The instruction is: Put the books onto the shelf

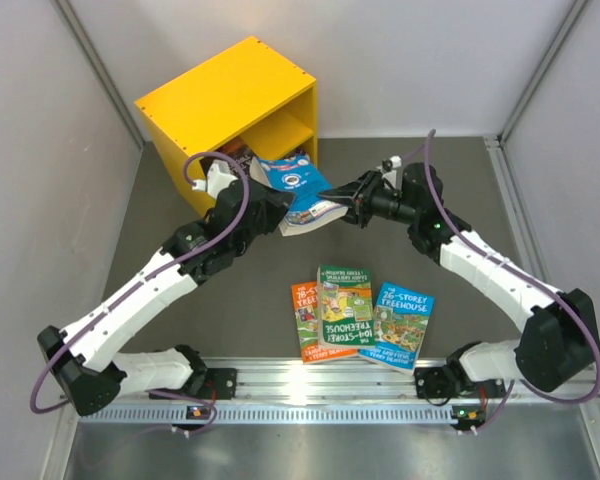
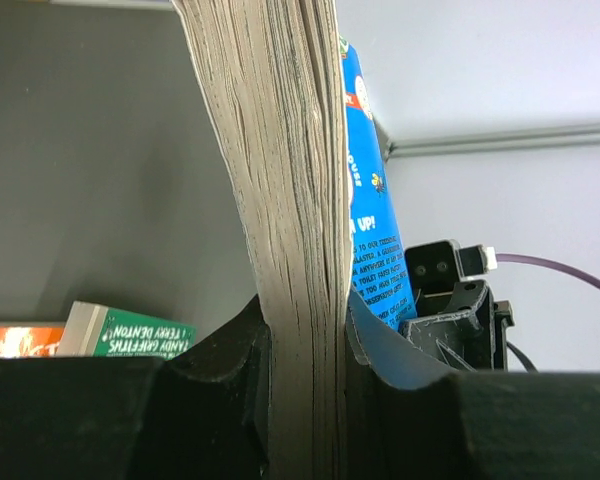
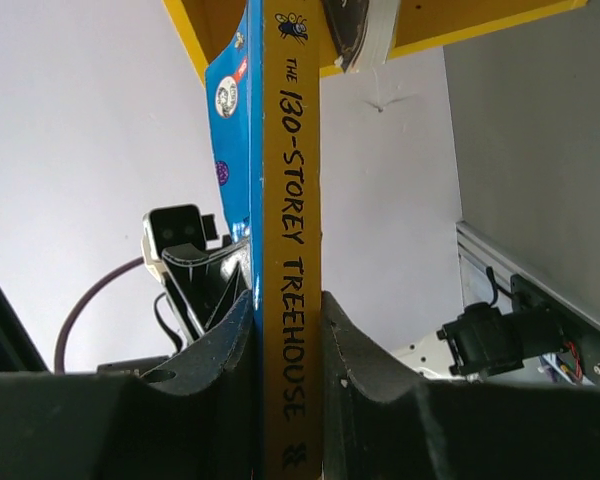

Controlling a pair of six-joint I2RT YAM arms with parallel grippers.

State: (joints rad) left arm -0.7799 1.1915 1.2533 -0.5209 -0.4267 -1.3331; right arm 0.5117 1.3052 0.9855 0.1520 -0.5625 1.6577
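From above, I see the left gripper (image 1: 283, 215) and right gripper (image 1: 346, 197) both closed narrow on one blue book (image 1: 298, 186), gripping it from opposite sides as it tilts at the mouth of the yellow shelf (image 1: 230, 95). Three more books lie flat on the table (image 1: 230, 300) near the arm bases: an orange book (image 1: 305, 322), a green book (image 1: 344, 305) reading "104-Storey Treehouse", and a 26-Storey book (image 1: 402, 325). At the left wrist, the fingers (image 2: 230, 350) pinch the page edge, with the blue cover to the right; the green book's cover reads "Terry Denton". At the right wrist, the fingers (image 3: 355, 350) clamp the yellow spine, lettered "The 130-Storey Treehouse". A dark book (image 3: 352, 30) pokes from the shelf above.
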